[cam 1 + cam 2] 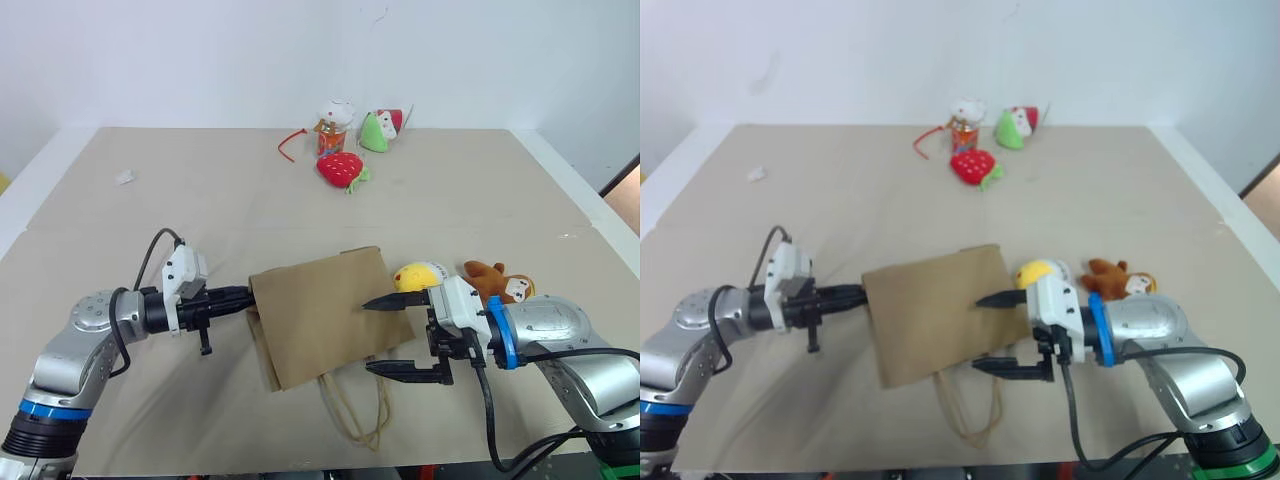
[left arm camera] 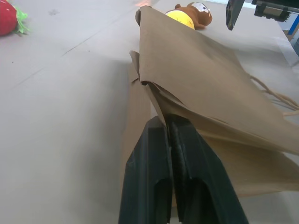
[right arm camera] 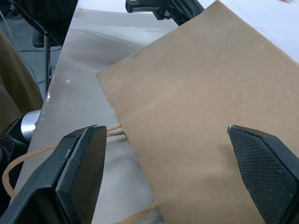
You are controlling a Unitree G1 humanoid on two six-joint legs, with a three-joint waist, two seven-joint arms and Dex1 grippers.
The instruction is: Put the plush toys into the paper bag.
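Brown paper bag lies flat on table; left edge pinched by left claw, presumably for opening. Right claw spread wide over bag. Plush toys beside it.

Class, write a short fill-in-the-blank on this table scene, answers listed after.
1. The left gripper is shut on the edge of the paper ____.
2. The right gripper has its jaws ____ over the paper bag.
3. The yellow chick lies beside the ____ plush.
4. The bag's handles are ____-coloured cord.

Answers: bag; open; brown; tan
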